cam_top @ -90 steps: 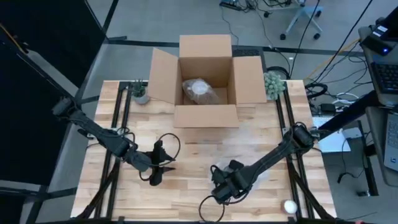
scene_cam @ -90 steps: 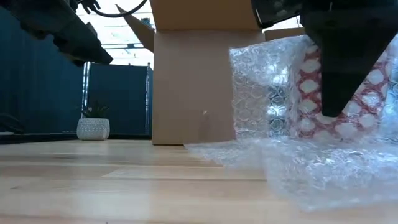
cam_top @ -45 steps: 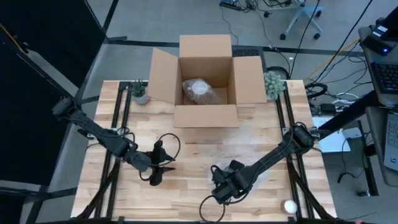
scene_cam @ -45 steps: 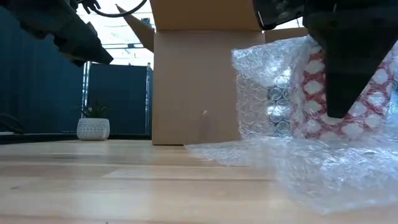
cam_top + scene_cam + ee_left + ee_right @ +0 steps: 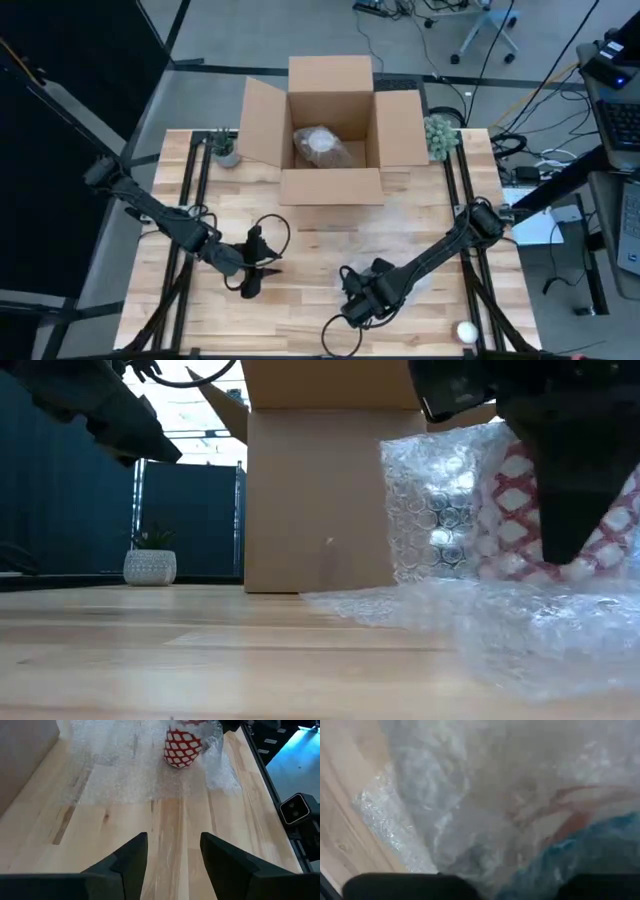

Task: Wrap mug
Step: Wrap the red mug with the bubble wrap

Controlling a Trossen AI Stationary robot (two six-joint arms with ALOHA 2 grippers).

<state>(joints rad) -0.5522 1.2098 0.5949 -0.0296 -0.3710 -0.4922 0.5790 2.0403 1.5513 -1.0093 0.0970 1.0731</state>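
We see the mug [image 5: 183, 748] upright on the bubble wrap [image 5: 125, 765] at the worktop's [image 5: 300, 290] near right, directly under the right gripper [image 5: 362, 300], finger state indeterminable, while the left gripper [image 5: 172, 852], fingers spread and empty, waits well left.

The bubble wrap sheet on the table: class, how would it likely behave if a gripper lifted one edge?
The bubble wrap would probably flop and drape; it already bunches around the mug. It looks thin and clear, so likely very light and easily dragged.
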